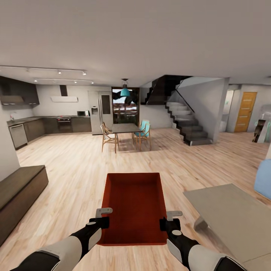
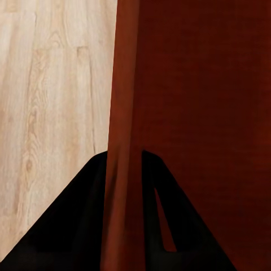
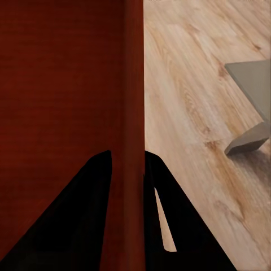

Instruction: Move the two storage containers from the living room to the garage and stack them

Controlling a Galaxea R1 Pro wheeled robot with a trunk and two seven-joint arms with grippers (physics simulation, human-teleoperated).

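Over the living room's light wood plank floor (image 1: 75, 177), a ribbed orange-red rectangular storage container (image 1: 134, 205) hangs between both arms, left end effector (image 1: 102, 222) and right end effector (image 1: 167, 223) each clamped on a side wall.

1. Bin (image 1: 134, 205): orange-red plastic, matt, with finely ribbed walls.
2. Floor (image 1: 75, 169): light wood planks with visible grain and a slight sheen.
3. Bench (image 1: 19, 188): dark brown, matt.
4. Low table (image 1: 233, 214): grey, smooth, matt.
5. Gripper fingers (image 2: 73, 226): black, matt.
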